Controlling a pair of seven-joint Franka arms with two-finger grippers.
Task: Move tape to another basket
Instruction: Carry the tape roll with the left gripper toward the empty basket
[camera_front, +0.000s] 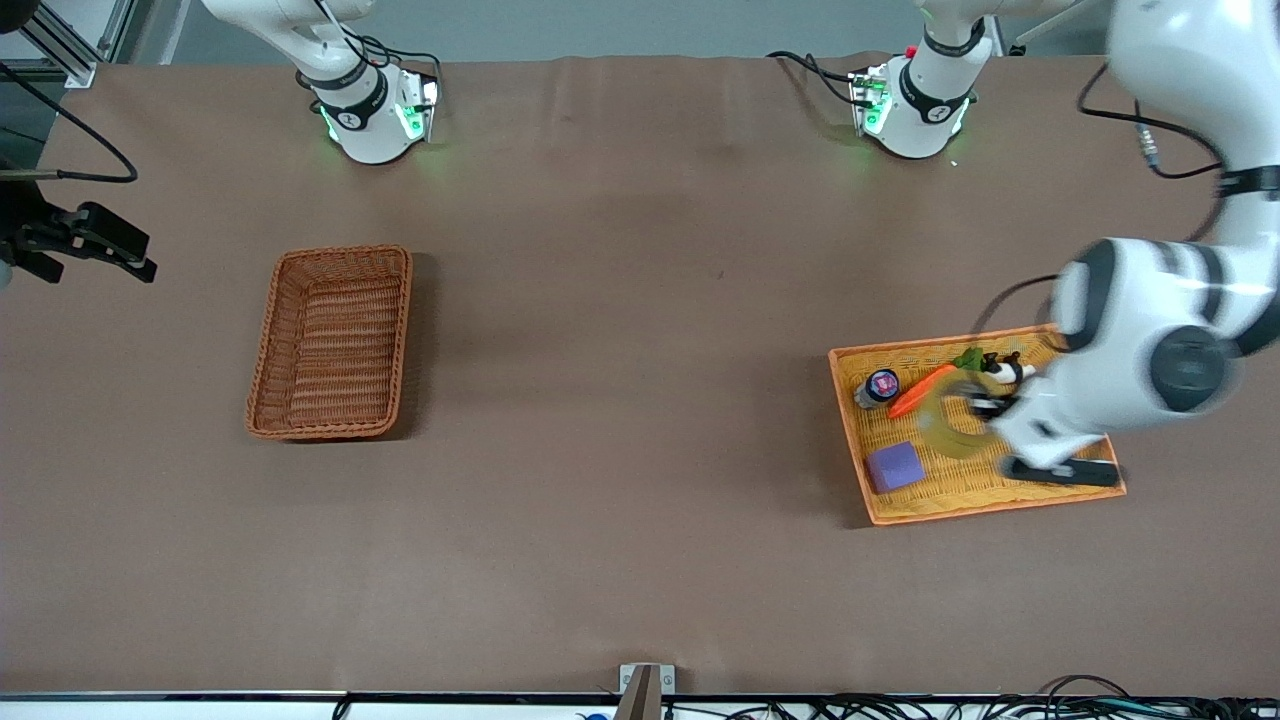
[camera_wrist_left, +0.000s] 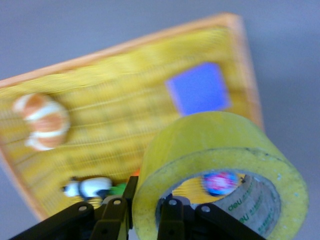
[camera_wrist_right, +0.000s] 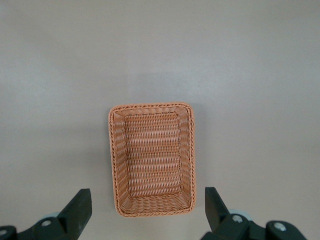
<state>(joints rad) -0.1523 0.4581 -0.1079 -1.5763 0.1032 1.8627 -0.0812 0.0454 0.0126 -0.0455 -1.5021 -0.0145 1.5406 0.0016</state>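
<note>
- The right gripper (camera_wrist_right: 145, 212) waits high over the brown basket (camera_front: 331, 342), fingers wide apart.
- The left gripper (camera_front: 985, 398) hangs over the yellow tray (camera_front: 985, 487), its 2 fingers (camera_wrist_left: 171, 216) clamped on the tape (camera_front: 950, 425).

One tape roll (camera_front: 950, 425), one wicker basket (camera_front: 330, 345), one yellow tray (camera_front: 985, 495), one purple block (camera_front: 893, 466), one toy carrot (camera_front: 920, 391).
</note>
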